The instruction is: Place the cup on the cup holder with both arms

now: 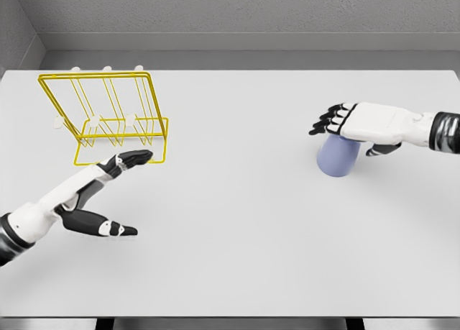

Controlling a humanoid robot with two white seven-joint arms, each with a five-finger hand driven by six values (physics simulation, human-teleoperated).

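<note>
Smooth white table [237, 222], yellow wire holder [108, 114], lavender cup [338, 159]

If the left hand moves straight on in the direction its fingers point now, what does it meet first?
Most likely the yellow wire cup holder: the left hand points at its base frame. Height above the table is unclear.

My right hand [357, 121] has a smooth white shell that looks like hard plastic, with matt black finger segments [325, 121]. My left hand [93, 193] has the same build: a white satin casing and dull black fingers. The pale lavender-blue cup [338, 159] looks like smooth, matt plastic with no shine. The yellow wire cup holder [108, 118] seems to be thin coated metal rod, with small white pegs along it. The wide light grey table [237, 236] has a flat, even, matt finish.
</note>
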